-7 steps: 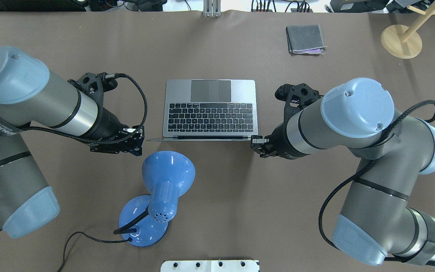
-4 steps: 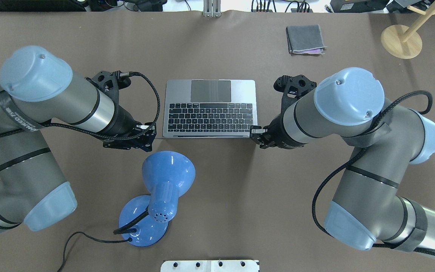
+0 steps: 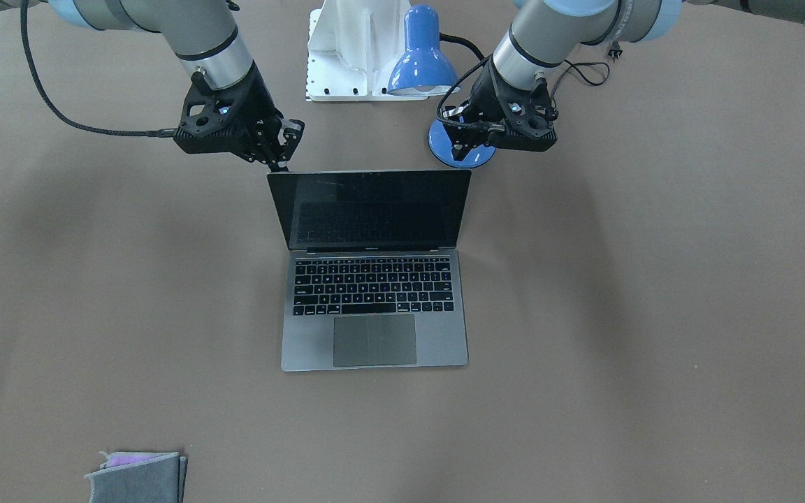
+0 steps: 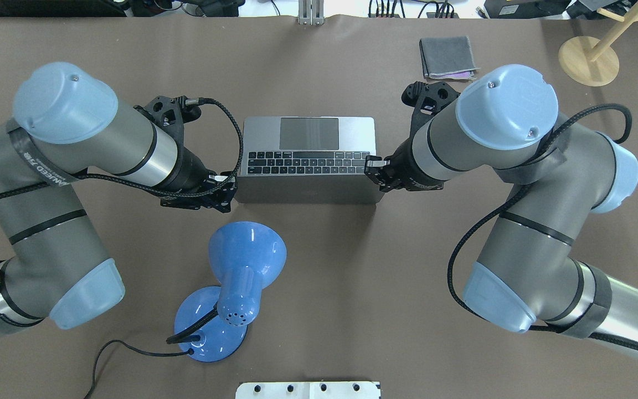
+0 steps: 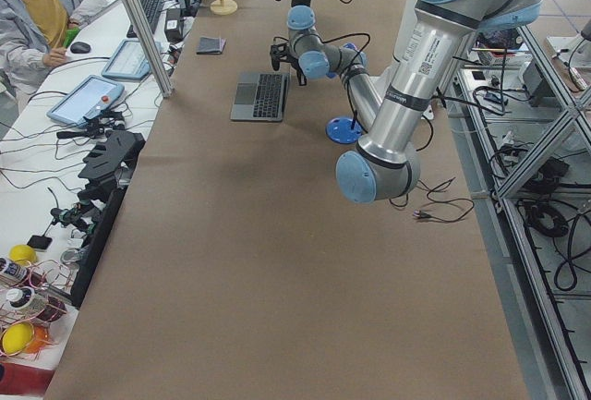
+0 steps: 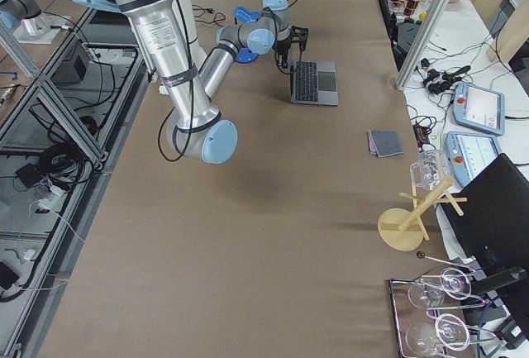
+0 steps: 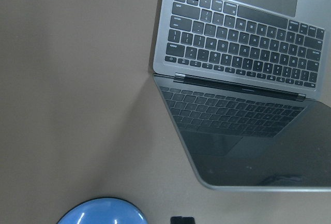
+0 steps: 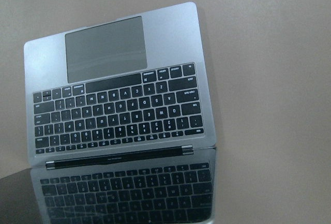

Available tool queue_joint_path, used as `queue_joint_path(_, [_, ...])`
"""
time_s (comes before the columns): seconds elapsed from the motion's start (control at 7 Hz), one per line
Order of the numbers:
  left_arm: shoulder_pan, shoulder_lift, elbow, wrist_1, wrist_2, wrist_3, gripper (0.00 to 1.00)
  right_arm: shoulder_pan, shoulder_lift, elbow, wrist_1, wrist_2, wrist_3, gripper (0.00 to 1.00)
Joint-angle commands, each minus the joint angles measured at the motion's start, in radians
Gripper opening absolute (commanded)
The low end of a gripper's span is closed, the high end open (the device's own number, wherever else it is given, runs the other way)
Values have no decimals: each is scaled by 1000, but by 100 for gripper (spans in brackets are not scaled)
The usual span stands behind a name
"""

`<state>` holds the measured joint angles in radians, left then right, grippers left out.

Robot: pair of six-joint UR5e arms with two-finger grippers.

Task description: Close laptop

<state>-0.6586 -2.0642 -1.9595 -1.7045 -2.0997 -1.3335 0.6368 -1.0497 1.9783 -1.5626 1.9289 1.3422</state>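
Note:
The space-grey laptop [image 4: 308, 188] sits open in the middle of the table, its lid tilted forward over the rear key rows. The front-facing view shows its black screen [image 3: 373, 209] and the keyboard. My left gripper [image 4: 229, 188] is at the lid's top left corner; it also shows in the front-facing view [image 3: 460, 143]. My right gripper [image 4: 370, 165] is at the lid's top right corner, also in the front-facing view [image 3: 278, 162]. Both look shut and hold nothing. The wrist views show the laptop's keyboard [image 7: 243, 48] [image 8: 119, 105].
A blue desk lamp [image 4: 241, 260] stands just behind the lid on the robot's side, near my left gripper. A grey felt pouch [image 4: 447, 57] lies at the far right. A wooden stand [image 4: 588, 60] is at the far right corner.
Both grippers have moved forward, away from the robot, along the laptop's sides. The lid has swung from about upright to leaning over the keyboard.

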Motion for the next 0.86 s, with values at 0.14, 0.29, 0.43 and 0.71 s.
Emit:
queue_joint_path(0.14, [-70,-54,68,-53,20,11,0,55,59,-77,-1,10,-18,0])
queue_joint_path(0.29, [-82,-68,105,-58,21,13,0,64,74,-105,-1,10,-20,0])
queue_joint_path(0.43, [-102,-86,176,-132,21,13,0,73,97,-146,-1,10,-23,0])
queue_joint_path(0.71, [-136,-100,287,-225,21,13,0,98,155,-266,34,15,-43,0])
